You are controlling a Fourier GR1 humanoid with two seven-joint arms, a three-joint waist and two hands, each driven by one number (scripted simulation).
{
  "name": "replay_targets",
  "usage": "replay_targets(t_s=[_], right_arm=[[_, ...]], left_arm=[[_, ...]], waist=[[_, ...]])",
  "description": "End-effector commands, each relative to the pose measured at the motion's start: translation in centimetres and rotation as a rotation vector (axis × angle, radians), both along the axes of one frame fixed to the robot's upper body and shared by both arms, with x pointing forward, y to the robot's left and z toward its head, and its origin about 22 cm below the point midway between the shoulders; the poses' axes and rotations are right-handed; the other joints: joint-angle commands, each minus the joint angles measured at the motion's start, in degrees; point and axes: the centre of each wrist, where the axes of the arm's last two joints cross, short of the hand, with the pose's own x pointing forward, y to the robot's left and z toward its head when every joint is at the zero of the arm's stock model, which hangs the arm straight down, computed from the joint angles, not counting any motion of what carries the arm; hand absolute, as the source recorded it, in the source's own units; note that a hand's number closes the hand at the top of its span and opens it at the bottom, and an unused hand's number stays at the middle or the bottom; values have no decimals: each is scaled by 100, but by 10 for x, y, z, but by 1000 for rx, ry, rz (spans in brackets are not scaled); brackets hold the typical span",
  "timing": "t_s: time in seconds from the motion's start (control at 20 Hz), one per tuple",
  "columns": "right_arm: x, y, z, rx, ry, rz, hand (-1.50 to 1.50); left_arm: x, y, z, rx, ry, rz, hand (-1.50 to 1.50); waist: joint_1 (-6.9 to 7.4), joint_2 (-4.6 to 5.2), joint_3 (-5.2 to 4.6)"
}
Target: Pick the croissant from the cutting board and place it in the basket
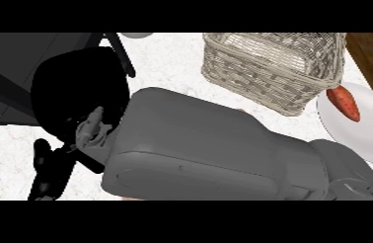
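Observation:
A grey forearm (211,148) fills the middle of the head view, running from the lower right up to the left, very near the camera. At its end is a small grey hand (73,89), with dark finger-like parts (47,173) below it; I cannot tell its pose or which hand each part belongs to. The woven wicker basket (270,69) stands at the upper right, and what shows of its inside holds nothing. No croissant shows anywhere; the arm hides most of the counter.
A white plate (339,126) at the right edge carries an orange-red vegetable (344,102). A brown wooden surface (361,52) shows beyond the basket. White speckled counter (164,64) lies between the hand and the basket.

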Motion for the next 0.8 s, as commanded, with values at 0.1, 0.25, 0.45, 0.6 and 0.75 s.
replay_targets(t_s=[0.1,0.25,0.45,0.6,0.75], right_arm=[[0,10,38,-270,83,-45,-150],[11,-1,49,-295,108,-42,-150],[16,-6,36,-306,145,-41,-150],[1,11,36,-268,161,-44,-150],[14,-1,35,-256,174,-65,-150]], left_arm=[[-20,1,-24,-31,132,39,0],[-25,9,-28,-44,118,48,0],[-27,2,-29,-24,146,45,0],[-26,-2,-27,-44,129,29,0],[-16,-2,-19,-27,105,21,0]], waist=[[-34,39,-58],[-52,60,-57],[-98,70,-42],[-53,72,-46],[-48,96,-43]])
